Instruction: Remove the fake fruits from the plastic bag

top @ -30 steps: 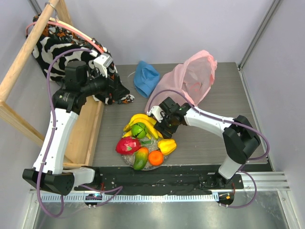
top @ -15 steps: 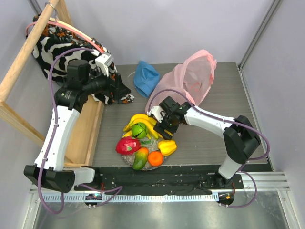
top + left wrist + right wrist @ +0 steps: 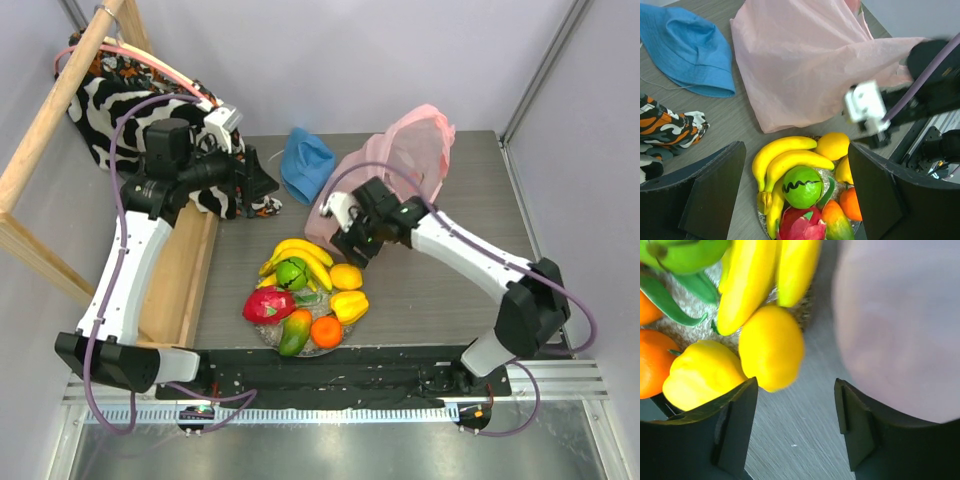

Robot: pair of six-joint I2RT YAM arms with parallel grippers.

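Starting at the left, a wooden frame (image 3: 60, 110) runs along the edge of the table (image 3: 440, 300), with a black-and-white fabric (image 3: 120, 100), orange in patches, draped over its far end and spilling onto the table. The left pincer (image 3: 258, 178) hangs in the air above the fabric's near corner, facing right. The wrist view shows its two fingers spread wide with nothing between them. Just right of it a blue hat (image 3: 306, 163) lies crumpled near the far edge. In front of the hat, toward the near edge, the fruits sit heaped on a speckled dish (image 3: 268, 332), all outside the bag. A banana bunch (image 3: 300, 255) is at the far side with a small watermelon (image 3: 291, 272) against it, and a red dragon fruit (image 3: 268, 304) is on the left. A mango (image 3: 295, 333) and an orange (image 3: 326, 330) are at the near side, and a yellow pepper (image 3: 350, 305) is on the right. A lemon (image 3: 346, 276) sits at the far right of the heap, against bananas and pepper. The right pincer (image 3: 796, 390) hovers just beyond the lemon, tilted down, fingers apart and empty, with bare table showing between them. The lemon lies beside one finger, not in the gap. Behind this pincer the pink bag (image 3: 400, 165) lies slumped on the far right part of the table, its near edge close to the bananas. What it holds cannot be told.
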